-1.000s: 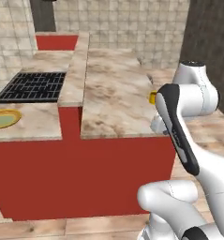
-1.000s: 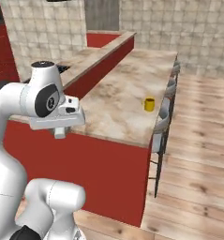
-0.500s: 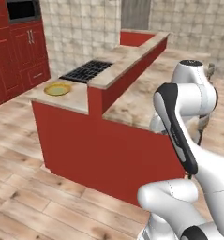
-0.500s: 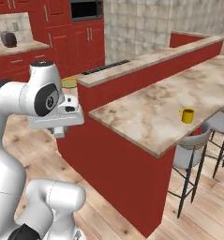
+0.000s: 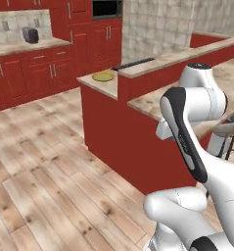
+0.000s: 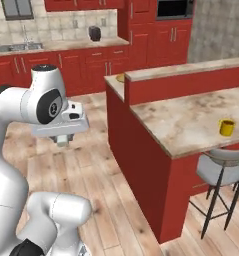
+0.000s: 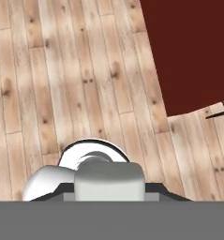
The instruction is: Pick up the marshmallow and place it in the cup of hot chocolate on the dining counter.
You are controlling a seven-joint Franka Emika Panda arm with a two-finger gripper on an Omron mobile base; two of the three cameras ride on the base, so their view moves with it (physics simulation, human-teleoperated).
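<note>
A pale marshmallow (image 7: 108, 178) sits close up between the dark tips of my gripper (image 7: 108, 188), which is shut on it over the wooden floor. From the right base view, the gripper (image 6: 63, 141) hangs under the white hand, left of the dining counter (image 6: 188, 122) and well short of it. The cup of hot chocolate (image 6: 226, 127), a small yellow mug, stands near the counter's right edge. In the left base view the arm hides most of the hand, and the dining counter (image 5: 149, 99) runs behind it.
A yellow plate (image 5: 103, 76) lies on the lower counter end beside the black stove (image 5: 133, 62). A grey stool (image 6: 218, 169) stands under the dining counter's near corner. Red cabinets (image 6: 66, 67) line the back wall. Open wooden floor (image 5: 45, 162) spreads to the left.
Both base pictures have swung as the base drives: the counter has slid right and the cabinets have come into view. The arm keeps its pose and the grip stays shut.
</note>
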